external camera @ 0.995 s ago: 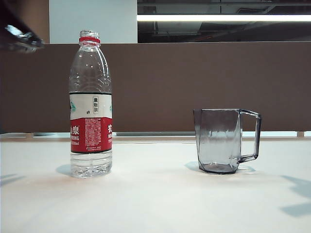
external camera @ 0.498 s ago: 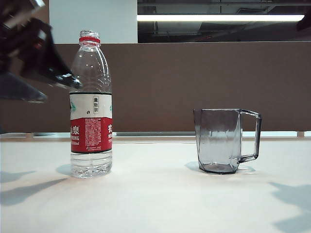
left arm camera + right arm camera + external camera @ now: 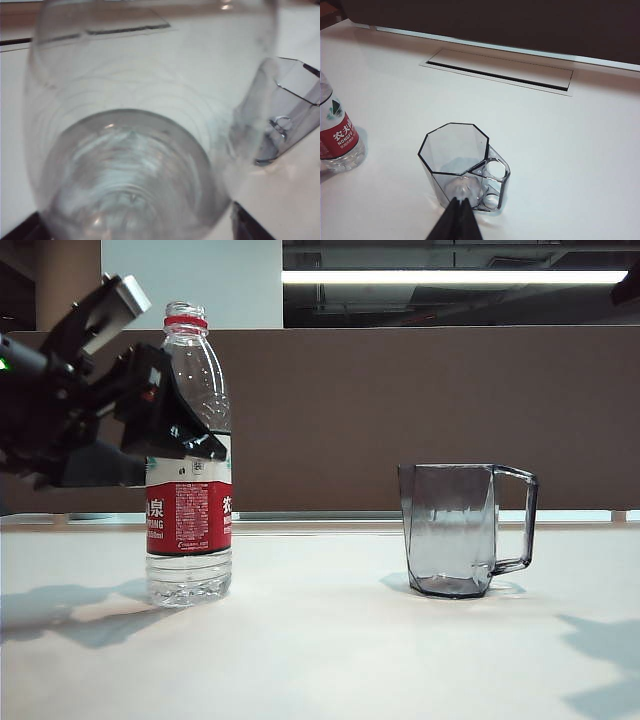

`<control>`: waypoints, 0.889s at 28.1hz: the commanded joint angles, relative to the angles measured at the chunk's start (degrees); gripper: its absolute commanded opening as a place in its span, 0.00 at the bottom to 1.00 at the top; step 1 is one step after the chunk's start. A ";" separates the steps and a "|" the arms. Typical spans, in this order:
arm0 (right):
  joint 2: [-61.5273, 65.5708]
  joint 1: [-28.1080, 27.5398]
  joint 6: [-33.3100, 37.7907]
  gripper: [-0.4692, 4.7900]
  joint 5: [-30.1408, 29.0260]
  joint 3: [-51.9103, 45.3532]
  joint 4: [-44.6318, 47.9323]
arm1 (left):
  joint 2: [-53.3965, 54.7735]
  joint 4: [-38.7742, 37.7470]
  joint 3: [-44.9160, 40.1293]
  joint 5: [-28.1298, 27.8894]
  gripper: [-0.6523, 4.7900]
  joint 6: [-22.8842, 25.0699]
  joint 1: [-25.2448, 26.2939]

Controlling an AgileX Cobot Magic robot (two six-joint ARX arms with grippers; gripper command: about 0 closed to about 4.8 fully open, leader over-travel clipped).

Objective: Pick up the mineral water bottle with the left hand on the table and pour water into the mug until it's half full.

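A brown partition backed the white table (image 3: 330,640). The bottle (image 3: 188,455) stood upright on it, the mug (image 3: 465,530) well apart to its right. The left gripper (image 3: 185,445) was at the bottle's upper body, jaws spread wide on either side. The right gripper (image 3: 459,220), fingers pressed together, hovered off to the right of the mug.

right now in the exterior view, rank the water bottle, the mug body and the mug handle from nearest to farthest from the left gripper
1. mineral water bottle: on the left, at the left gripper, whose jaws stand open at its upper label.
2. mug body: right of centre on the table.
3. mug handle: on the mug's far right side.
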 commanded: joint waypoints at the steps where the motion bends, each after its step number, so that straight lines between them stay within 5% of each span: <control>1: -0.04 0.04 0.20 0.08 0.13 0.46 0.63 | 2.62 5.73 0.20 0.17 1.00 1.46 -0.04; 25: -0.02 0.07 0.20 0.08 -0.26 0.46 -0.83 | 13.40 19.23 0.22 -0.04 1.00 1.53 0.02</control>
